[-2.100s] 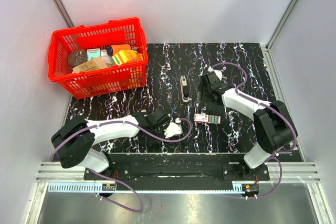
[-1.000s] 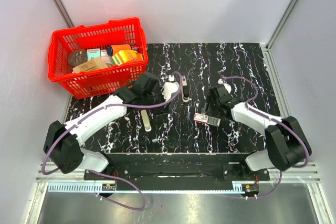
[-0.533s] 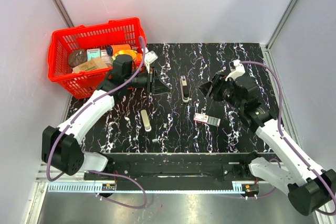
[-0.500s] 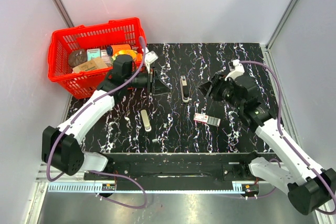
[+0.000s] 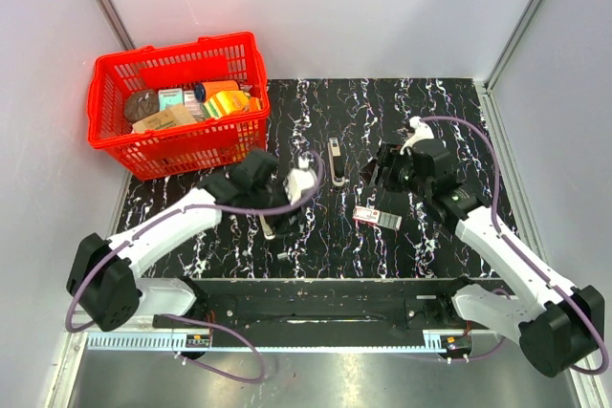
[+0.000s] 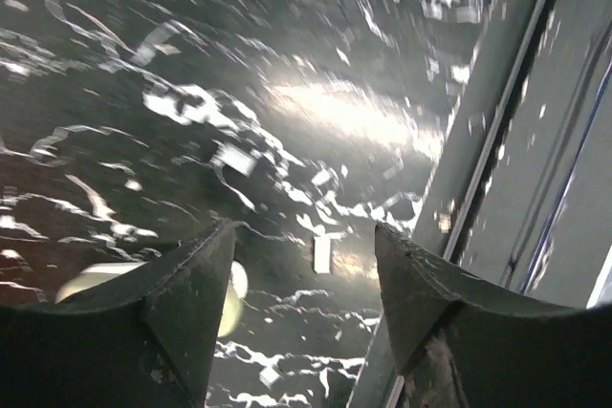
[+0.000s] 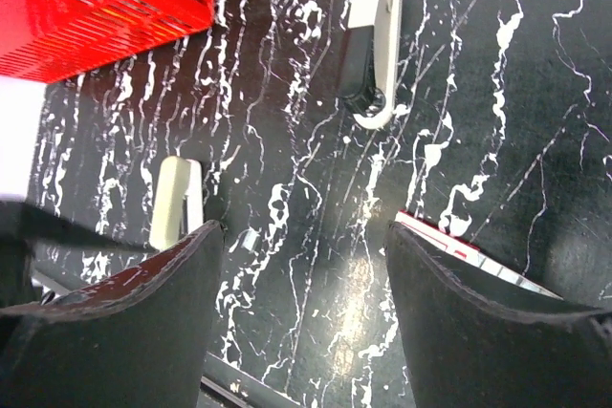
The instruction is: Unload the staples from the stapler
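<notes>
The stapler [image 5: 335, 161] lies open at mid-table, cream-white with a dark grey rail; it also shows at the top of the right wrist view [image 7: 371, 40]. A separate slim cream-white piece [image 5: 268, 227] lies to its front left; it also shows in the right wrist view [image 7: 177, 202]. My left gripper [image 5: 290, 209] is open and empty just above the table next to that piece, whose end [image 6: 229, 289] shows by its left finger. A small staple strip [image 6: 322, 253] lies between its jaws. My right gripper [image 5: 382, 167] is open and empty, right of the stapler.
A small red-and-white flat box [image 5: 378, 218] lies front right of the stapler, by my right gripper's finger [image 7: 469, 253]. A red basket [image 5: 172, 56] full of goods stands at the back left. The table's front edge and metal rail [image 6: 497, 140] are close to my left gripper.
My left arm swung from beside the basket back toward the front middle and came down by the cream piece. My right gripper shifted slightly, staying right of the stapler.
</notes>
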Robot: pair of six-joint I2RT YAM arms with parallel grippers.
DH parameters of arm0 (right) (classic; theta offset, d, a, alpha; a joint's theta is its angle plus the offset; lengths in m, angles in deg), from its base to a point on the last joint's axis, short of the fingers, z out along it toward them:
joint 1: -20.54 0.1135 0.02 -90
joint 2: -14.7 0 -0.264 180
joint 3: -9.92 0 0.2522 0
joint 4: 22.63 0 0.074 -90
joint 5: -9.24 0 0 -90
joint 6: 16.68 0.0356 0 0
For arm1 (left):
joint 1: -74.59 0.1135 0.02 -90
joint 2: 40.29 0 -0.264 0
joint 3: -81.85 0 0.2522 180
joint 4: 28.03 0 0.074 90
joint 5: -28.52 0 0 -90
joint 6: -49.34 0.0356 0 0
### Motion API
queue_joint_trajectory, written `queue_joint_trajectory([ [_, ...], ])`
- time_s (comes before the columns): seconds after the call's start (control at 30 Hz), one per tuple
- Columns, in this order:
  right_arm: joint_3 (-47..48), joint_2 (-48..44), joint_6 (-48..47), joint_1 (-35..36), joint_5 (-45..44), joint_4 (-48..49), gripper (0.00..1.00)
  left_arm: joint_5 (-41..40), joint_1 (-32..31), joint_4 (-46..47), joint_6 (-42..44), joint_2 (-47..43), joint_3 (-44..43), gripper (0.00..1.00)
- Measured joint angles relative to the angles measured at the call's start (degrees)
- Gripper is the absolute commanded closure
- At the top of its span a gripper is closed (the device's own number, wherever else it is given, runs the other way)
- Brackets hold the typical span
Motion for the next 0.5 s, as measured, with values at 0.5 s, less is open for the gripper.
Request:
queue_joint_trajectory([
  [0.5,0.0,3.15,-1.4,0.0,-1.66,-1.07,0.24,-21.94,-13.94,0.0,-0.92,3.98,9.7,0.07],
])
